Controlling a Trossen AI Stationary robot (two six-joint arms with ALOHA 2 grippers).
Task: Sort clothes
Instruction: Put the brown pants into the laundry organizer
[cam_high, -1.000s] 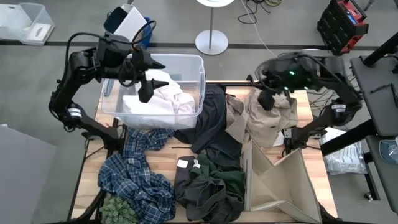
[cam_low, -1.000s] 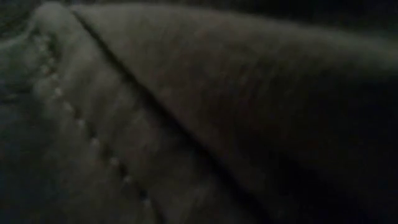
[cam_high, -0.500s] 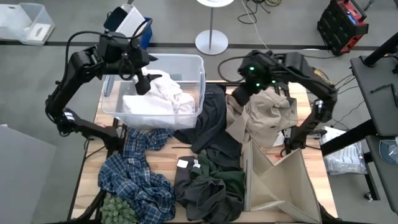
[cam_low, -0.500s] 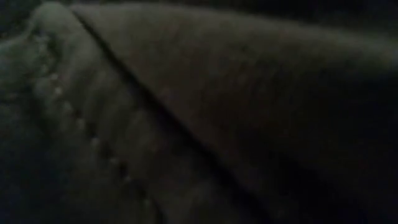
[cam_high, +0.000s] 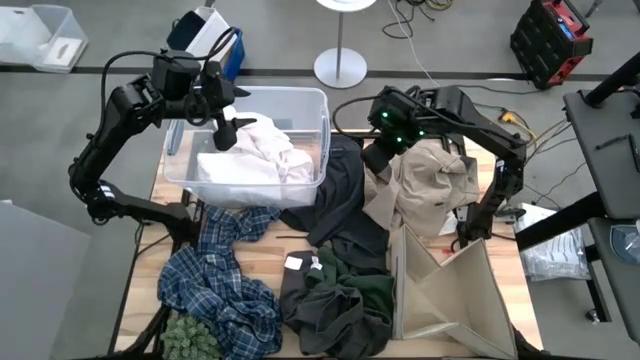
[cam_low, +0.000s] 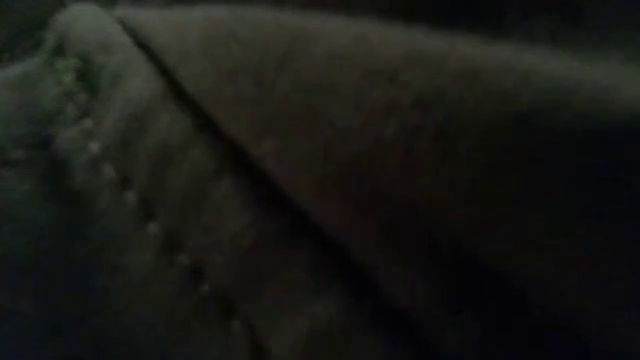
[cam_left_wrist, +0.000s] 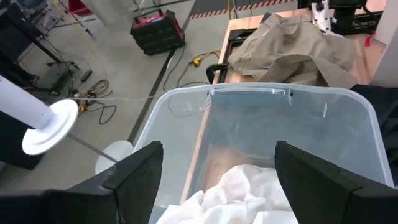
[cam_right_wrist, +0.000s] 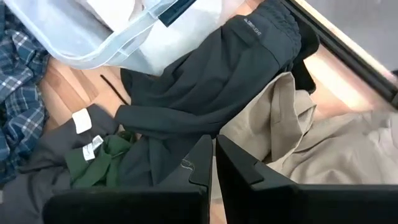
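Left gripper (cam_high: 226, 128): fingers spread wide, empty, above the clear plastic bin (cam_high: 318, 105) at the table's far left corner.
White garment (cam_high: 262, 155): heaped inside that bin.
Right gripper (cam_high: 374, 158): fingers pressed together, holding nothing, over the beige garment (cam_high: 432, 185) near the far edge.
Dark grey garment (cam_high: 340, 200): mid-table.
Plaid shirt (cam_high: 215, 275): near left corner.

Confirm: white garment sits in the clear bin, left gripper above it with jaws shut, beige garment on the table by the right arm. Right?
One error: the left gripper has its jaws open, not shut; the left wrist view shows them spread wide. The rest holds: the white garment lies in the clear bin, and the beige garment is on the table by the right arm.
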